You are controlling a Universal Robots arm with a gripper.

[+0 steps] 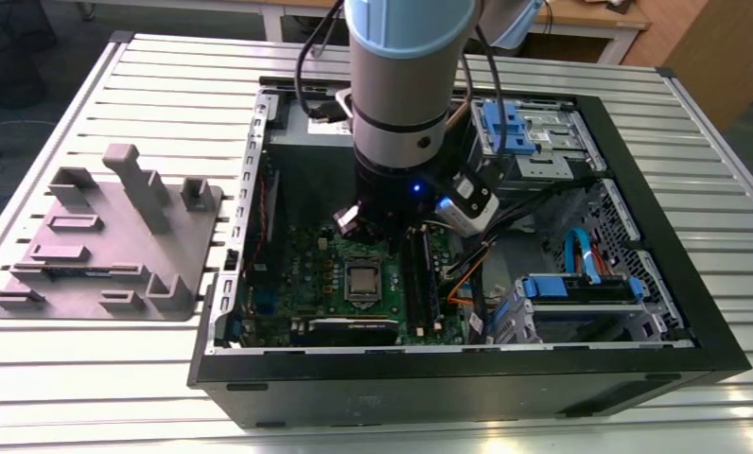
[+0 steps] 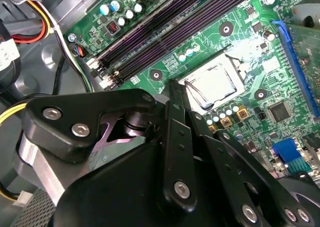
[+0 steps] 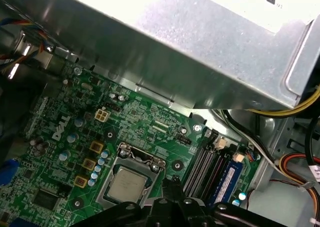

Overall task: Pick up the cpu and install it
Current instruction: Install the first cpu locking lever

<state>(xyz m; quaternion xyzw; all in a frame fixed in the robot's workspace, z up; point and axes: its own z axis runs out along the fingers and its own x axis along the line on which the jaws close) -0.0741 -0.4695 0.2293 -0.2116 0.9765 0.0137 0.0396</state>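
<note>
Silvery-grey square metal cpu (image 3: 125, 185) already down in the socket on the green motherboard (image 3: 150, 124), flat so the frame can close | black linkage gripper (image 2: 176, 94) parked just beside it, holding nothing | fingers apart or together: together

Memory slots (image 3: 202, 169) and power supply (image 3: 200, 42) flank cpu (image 3: 126, 184).
</note>
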